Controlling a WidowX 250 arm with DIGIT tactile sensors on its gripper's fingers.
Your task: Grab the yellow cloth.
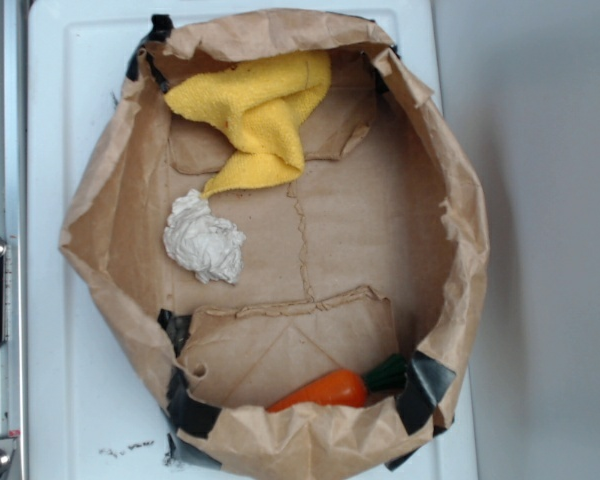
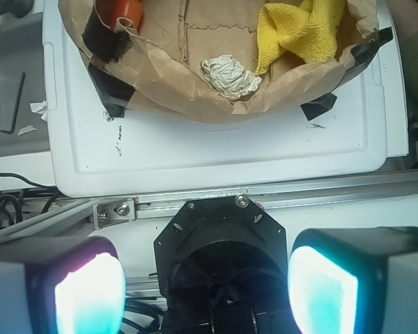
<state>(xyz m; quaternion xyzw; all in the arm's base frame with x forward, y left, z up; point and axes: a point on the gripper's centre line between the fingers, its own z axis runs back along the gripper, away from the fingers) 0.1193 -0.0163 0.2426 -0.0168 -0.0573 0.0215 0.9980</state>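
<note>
The yellow cloth [image 1: 257, 117] lies in soft folds at the back left of the brown paper bag [image 1: 455, 230], and it shows in the wrist view at the top right [image 2: 303, 29]. My gripper [image 2: 205, 292] is open, its two glowing pads [image 2: 89, 298] wide apart with nothing between them. It hangs over the robot base, well short of the bag and the cloth. The gripper does not show in the exterior view.
A crumpled off-white paper wad [image 1: 204, 240] sits just in front of the cloth. An orange carrot [image 1: 325, 389] lies at the bag's near edge. The bag rests on a white tray [image 2: 216, 156]. A metal rail [image 2: 265, 198] runs between the tray and the robot base.
</note>
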